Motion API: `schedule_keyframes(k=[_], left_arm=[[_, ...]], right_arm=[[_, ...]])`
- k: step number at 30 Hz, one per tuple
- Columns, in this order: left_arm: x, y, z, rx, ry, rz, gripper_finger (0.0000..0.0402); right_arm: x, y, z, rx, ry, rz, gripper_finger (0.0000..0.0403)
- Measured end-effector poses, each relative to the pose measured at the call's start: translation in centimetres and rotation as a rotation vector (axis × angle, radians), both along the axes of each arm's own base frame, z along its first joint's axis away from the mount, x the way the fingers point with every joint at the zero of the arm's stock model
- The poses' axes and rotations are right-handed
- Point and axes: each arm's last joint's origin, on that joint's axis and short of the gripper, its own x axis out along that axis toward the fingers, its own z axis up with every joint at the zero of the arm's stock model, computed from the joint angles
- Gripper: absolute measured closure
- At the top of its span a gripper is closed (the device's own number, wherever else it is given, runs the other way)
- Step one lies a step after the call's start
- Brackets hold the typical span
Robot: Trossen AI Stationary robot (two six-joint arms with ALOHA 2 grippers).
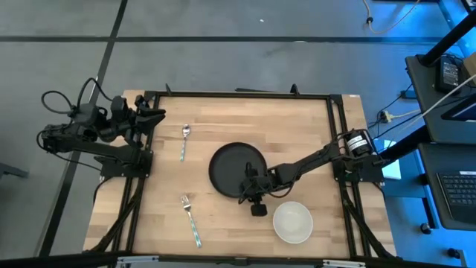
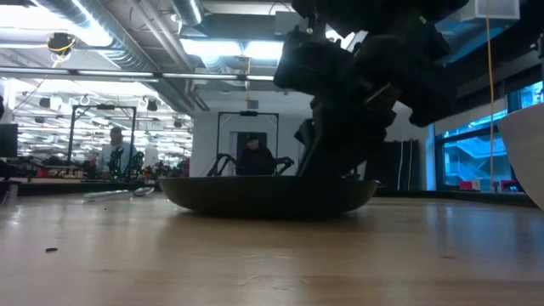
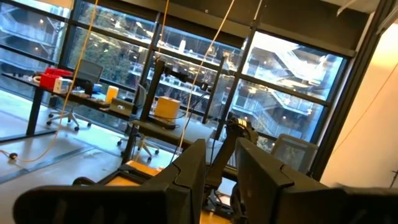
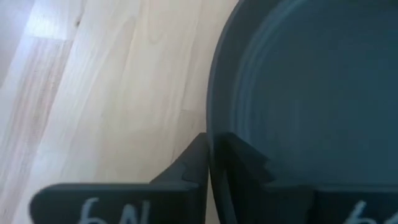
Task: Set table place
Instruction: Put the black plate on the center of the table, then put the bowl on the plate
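Observation:
The matte black plate (image 1: 232, 167) lies on the middle of the wood table (image 1: 297, 126); it also shows in the low view (image 2: 255, 194). My right gripper (image 1: 249, 187) is shut on the plate's near right rim, seen close in the right wrist view (image 4: 211, 165). The white bowl (image 1: 292, 222) stands just off the plate's near right side. The spoon (image 1: 184, 141) lies left of the plate, and the fork (image 1: 190, 220) lies at the near left. My left gripper (image 1: 152, 115) waits at the far left corner, slightly open and empty, pointing into the room (image 3: 221, 171). My right gripper pinches the plate's rim (image 4: 212, 118) on its near right side, with one finger (image 4: 194, 163) outside the rim and the other (image 4: 245, 163) inside, over the plate's floor. The fingers come from above, slanting in from the right. The plate's base sits on the table (image 2: 263, 211).
The bowl's edge (image 2: 527, 153) stands close on the right of my right arm. Black frame rails (image 1: 338, 126) run along the table's sides. Bare wood lies between the plate and the cutlery. People (image 2: 253, 155) stand in the room beyond the table.

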Motion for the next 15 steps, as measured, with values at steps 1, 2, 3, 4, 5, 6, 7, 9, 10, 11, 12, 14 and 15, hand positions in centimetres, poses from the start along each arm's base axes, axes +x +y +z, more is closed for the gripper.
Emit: schedule_keyframes(k=[1, 2, 3, 4, 5, 6, 7, 9, 10, 11, 12, 14, 15], left_arm=[[0.0, 0.0, 0.0, 0.0, 0.0, 0.0, 0.0319], [0.0, 0.0, 0.0, 0.0, 0.0, 0.0, 0.0319], [0.0, 0.0, 0.0, 0.0, 0.0, 0.0, 0.0319], [0.0, 0.0, 0.0, 0.0, 0.0, 0.0, 0.0319], [0.0, 0.0, 0.0, 0.0, 0.0, 0.0, 0.0319], [0.0, 0.0, 0.0, 0.0, 0.0, 0.0, 0.0319], [0.0, 0.0, 0.0, 0.0, 0.0, 0.0, 0.0319], [0.0, 0.0, -0.02, 0.001, 0.002, 0.0, 0.0319], [0.01, 0.0, -0.04, 0.001, 0.004, 0.0, 0.0319], [0.02, 0.0, -0.07, 0.001, 0.007, 0.0, 0.0319], [0.03, 0.0, -0.11, 0.001, 0.012, 0.0, 0.0319], [0.04, 0.0, -0.15, 0.001, 0.017, 0.0, 0.0319], [0.04, 0.0, -0.15, 0.001, 0.016, 0.0, 0.0319]], right_arm=[[0.0, 0.01, -0.01, 0.004, 0.0, -0.002, 0.0346], [0.04, -0.07, -0.02, 0.011, -0.001, -0.006, 0.0339], [0.1, -0.13, -0.01, 0.017, -0.004, -0.01, 0.033], [0.14, -0.19, -0.02, 0.022, -0.006, -0.014, 0.0321], [0.19, -0.26, -0.03, 0.026, -0.007, -0.018, 0.0312], [0.21, -0.34, -0.06, 0.029, -0.005, -0.025, 0.0302], [0.22, -0.42, -0.08, 0.032, -0.003, -0.033, 0.0293], [0.27, -0.63, -0.1, 0.039, 0.0, -0.049, 0.0277], [0.3, -0.71, -0.1, 0.043, 0.001, -0.062, 0.027], [0.33, -0.79, -0.1, 0.045, 0.001, -0.071, 0.0264], [0.35, -0.85, -0.1, 0.051, 0.002, -0.082, 0.0259], [0.36, -0.86, -0.09, 0.06, 0.004, -0.095, 0.0252], [0.42, -0.83, -0.01, 0.066, 0.005, -0.103, 0.025]])
